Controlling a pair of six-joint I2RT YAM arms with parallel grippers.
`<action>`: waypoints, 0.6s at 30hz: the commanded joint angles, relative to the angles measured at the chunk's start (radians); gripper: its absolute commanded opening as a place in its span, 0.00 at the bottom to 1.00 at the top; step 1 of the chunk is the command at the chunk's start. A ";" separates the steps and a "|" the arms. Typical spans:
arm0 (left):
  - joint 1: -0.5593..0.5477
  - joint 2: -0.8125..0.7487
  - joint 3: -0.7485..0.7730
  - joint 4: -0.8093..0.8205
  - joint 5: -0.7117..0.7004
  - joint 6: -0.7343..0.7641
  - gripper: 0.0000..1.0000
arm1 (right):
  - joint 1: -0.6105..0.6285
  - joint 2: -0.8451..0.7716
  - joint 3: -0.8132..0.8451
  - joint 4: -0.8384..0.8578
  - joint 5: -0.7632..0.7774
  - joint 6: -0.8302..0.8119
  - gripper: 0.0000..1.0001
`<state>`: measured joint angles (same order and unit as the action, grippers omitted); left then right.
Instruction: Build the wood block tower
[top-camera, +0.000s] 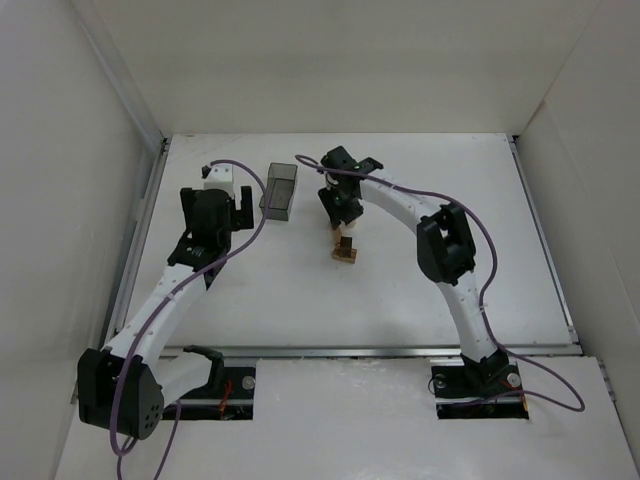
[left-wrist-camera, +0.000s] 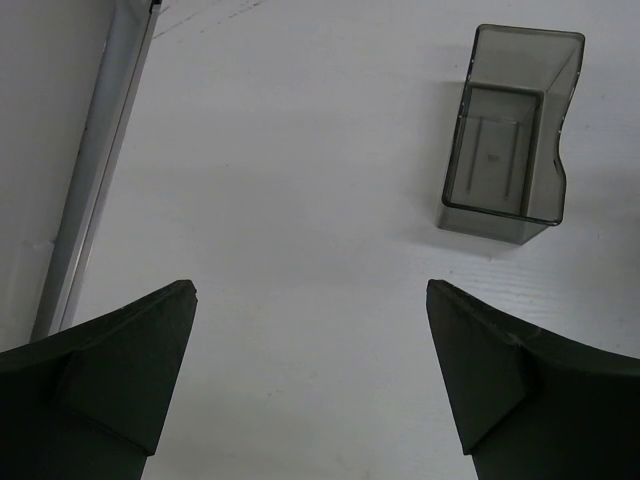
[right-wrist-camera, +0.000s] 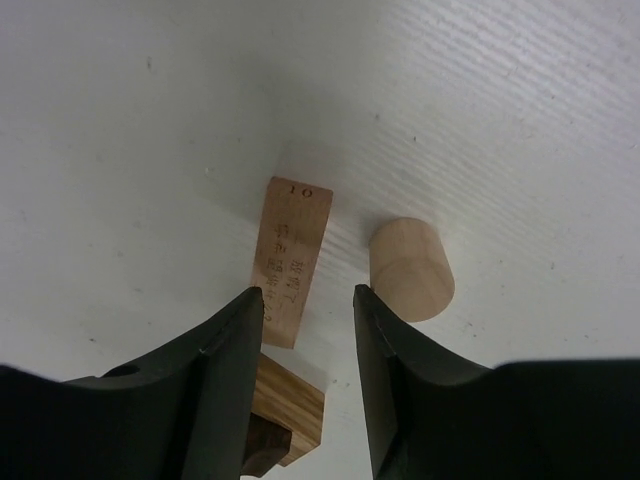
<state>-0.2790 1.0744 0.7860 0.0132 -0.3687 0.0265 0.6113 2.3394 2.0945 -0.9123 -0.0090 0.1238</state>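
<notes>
The wood block tower (top-camera: 346, 250) is a small stack near the table's middle. In the right wrist view a darker block rests on a light-tan block at the lower left. A flat tan block with printed characters (right-wrist-camera: 291, 260) and a short wooden cylinder (right-wrist-camera: 411, 268) lie on the table beyond. My right gripper (right-wrist-camera: 308, 292) hangs just above these pieces, its jaws narrowly apart with parts of the blocks showing between them. Far to the left, my left gripper (left-wrist-camera: 310, 287) stands wide open over the table, holding nothing.
A dark translucent grey bin (top-camera: 279, 190) stands at the back between the two arms. In the left wrist view the bin (left-wrist-camera: 510, 140) is up and to the right. White walls enclose the table on three sides.
</notes>
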 joint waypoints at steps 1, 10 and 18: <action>0.006 -0.007 0.002 0.068 0.019 0.015 0.99 | 0.018 -0.025 -0.019 0.007 -0.013 0.002 0.47; 0.006 -0.016 -0.030 0.077 0.010 0.027 0.99 | 0.050 0.012 0.036 0.018 0.023 0.011 0.53; 0.006 -0.025 -0.039 0.077 0.010 0.036 0.99 | 0.050 0.080 0.091 -0.011 0.035 0.002 0.55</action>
<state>-0.2779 1.0752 0.7593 0.0494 -0.3618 0.0517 0.6624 2.3974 2.1506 -0.9115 0.0074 0.1291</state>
